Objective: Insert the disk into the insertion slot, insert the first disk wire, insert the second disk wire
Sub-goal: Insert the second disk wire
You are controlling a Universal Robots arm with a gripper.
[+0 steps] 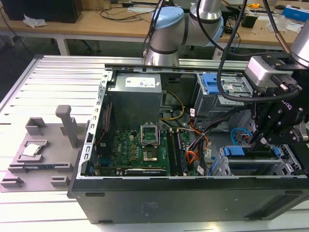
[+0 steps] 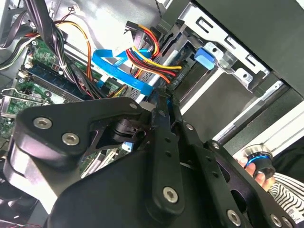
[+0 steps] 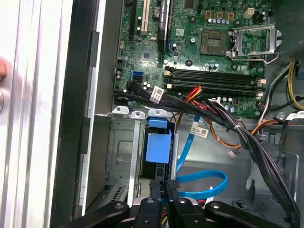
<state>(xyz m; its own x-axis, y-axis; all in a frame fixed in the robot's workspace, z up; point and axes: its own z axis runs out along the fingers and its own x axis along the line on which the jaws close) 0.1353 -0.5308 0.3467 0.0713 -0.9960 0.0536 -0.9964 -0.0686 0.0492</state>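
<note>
gripper: the gripper (image 1: 263, 140) hangs over the drive cage (image 1: 251, 164) in the front corner of the computer case (image 1: 193, 198), on the exterior view's right. In the first wrist view its fingers (image 3: 164, 190) look pinched nearly together on something dark and small, maybe a plug, but honestly I can't tell if it's clenched on anything or just closed.

disk: the disk (image 1: 251, 155) with its blue carrier sits down in the insertion slot (image 1: 227, 166) of that cage, so that part looks done to me. The first wrist view shows the blue carrier tab right by the fingertips.

wires: a flat blue cable (image 3: 204, 183) loops just beside the fingers, and a red/yellow/black power bundle (image 2: 152, 61) runs to the drive's end in the second wrist view.

risk 1: the plug goes in crooked and jams, since the socket is mostly hidden behind the fingers.

risk 2: the fingers snag the blue cable loop or the black cable bundle (image 3: 223, 118) crowding the cage.

risk 3: pushing too hard nudges the disk in its slot.
</note>
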